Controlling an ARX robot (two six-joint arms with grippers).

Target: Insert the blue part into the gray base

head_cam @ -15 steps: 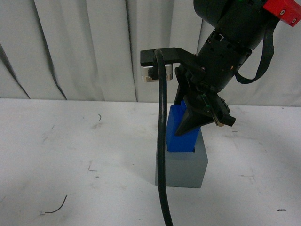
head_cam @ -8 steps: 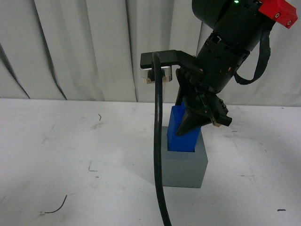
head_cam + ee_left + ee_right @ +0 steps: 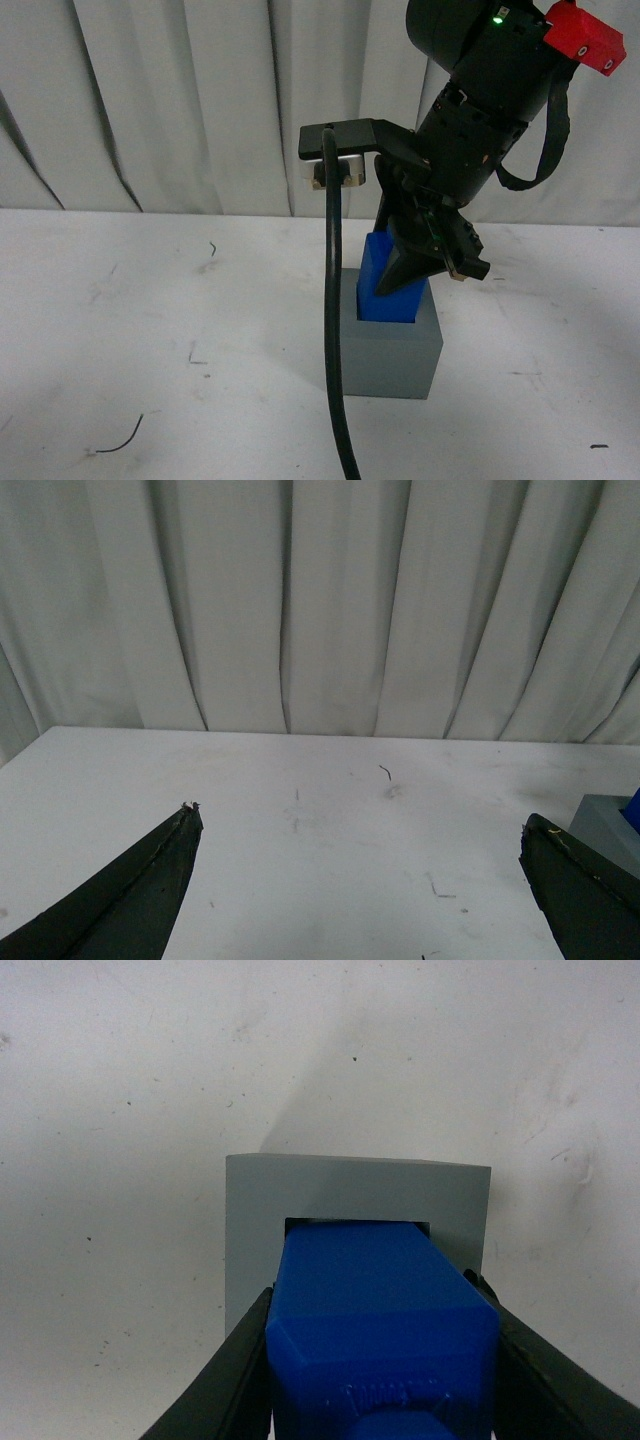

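Observation:
My right gripper [image 3: 425, 265] is shut on the blue part [image 3: 388, 290], a bright blue block whose lower end sits inside the square recess of the gray base [image 3: 390, 350]. The base stands on the white table at centre right. In the right wrist view the blue part [image 3: 375, 1310] fills the space between the black fingers [image 3: 235, 1370] and its far end enters the recess of the gray base [image 3: 350, 1185]. My left gripper [image 3: 360, 825] is open and empty over bare table; a corner of the gray base [image 3: 605, 825] shows beside one finger.
A thick black cable [image 3: 335, 330] hangs in front of the base in the front view. A white curtain [image 3: 180, 100] closes off the back of the white table [image 3: 150, 330]. Small dark scraps [image 3: 118, 440] lie on the table at front left.
The right gripper has lowered the blue part deeper into the gray base's recess; less blue shows above the base. The left arm shows no change.

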